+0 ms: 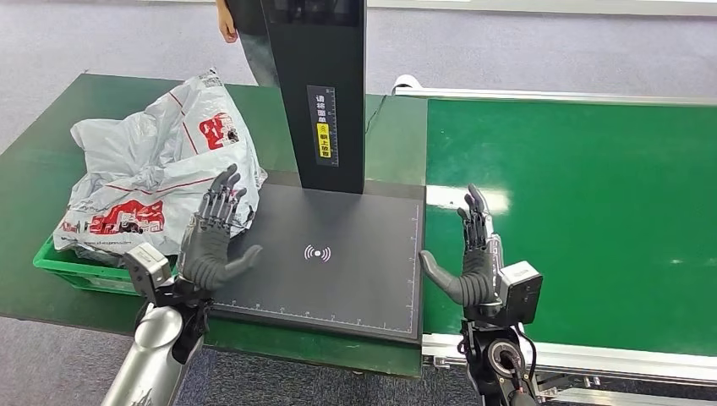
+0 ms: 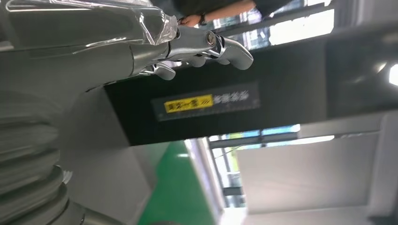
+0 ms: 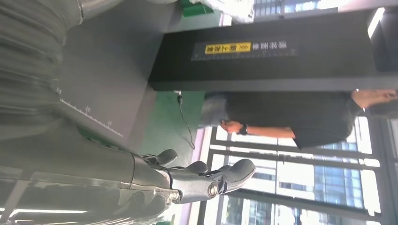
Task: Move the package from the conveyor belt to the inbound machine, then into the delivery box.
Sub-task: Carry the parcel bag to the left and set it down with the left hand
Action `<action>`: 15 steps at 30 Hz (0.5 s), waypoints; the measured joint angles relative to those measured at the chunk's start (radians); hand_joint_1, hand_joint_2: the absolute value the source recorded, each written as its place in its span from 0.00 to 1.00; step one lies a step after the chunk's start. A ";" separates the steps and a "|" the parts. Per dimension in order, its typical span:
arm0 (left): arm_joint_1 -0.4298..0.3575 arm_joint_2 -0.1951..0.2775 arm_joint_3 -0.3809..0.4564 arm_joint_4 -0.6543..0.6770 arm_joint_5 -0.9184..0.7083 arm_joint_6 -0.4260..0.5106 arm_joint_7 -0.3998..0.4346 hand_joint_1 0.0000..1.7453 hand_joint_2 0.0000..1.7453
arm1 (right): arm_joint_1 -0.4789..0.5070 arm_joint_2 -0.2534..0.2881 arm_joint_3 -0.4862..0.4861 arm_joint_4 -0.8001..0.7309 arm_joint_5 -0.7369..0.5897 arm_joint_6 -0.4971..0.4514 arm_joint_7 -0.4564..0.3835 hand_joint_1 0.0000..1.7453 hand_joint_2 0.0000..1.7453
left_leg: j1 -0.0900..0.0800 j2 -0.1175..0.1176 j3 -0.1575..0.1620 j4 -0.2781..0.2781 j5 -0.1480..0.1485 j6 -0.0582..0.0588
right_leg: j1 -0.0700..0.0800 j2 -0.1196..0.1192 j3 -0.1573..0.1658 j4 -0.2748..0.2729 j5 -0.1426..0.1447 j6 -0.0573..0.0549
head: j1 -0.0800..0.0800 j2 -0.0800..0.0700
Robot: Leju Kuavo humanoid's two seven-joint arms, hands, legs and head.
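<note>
From the head view I saw left hand (image 1: 213, 241) and right hand (image 1: 475, 254) spread wide, empty, flanking the flat black scanner platform (image 1: 338, 254); right wrist view added a person in dark shirt (image 3: 291, 119).

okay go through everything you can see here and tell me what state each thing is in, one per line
Left robot hand: open, fingers apart, holding nothing, raised over the scan platform's left edge.
Right robot hand: open, fingers up, holding nothing, raised at the platform's right edge.
Packages: crumpled, piled in the green delivery box.
Scan platform: bare, nothing on it.
Conveyor belt: bare, no package on it.
Person: standing behind the table.
</note>
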 joint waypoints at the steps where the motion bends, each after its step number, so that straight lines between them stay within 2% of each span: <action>1: 0.003 -0.001 -0.008 0.003 -0.008 0.003 0.002 0.00 1.00 | -0.001 0.000 0.004 0.002 0.004 0.005 0.005 0.00 1.00 | 0.000 0.000 0.000 0.000 0.000 0.000 | 0.000 0.000 0.000 0.000 0.000 0.000 | 0.000 0.000; 15: 0.073 -0.049 -0.053 0.039 -0.024 -0.017 0.022 0.00 1.00 | -0.009 0.012 0.064 0.018 0.064 0.036 0.064 0.00 1.00 | 0.000 0.000 0.000 0.000 0.000 0.000 | 0.000 0.000 0.000 0.000 0.000 0.000 | 0.000 0.000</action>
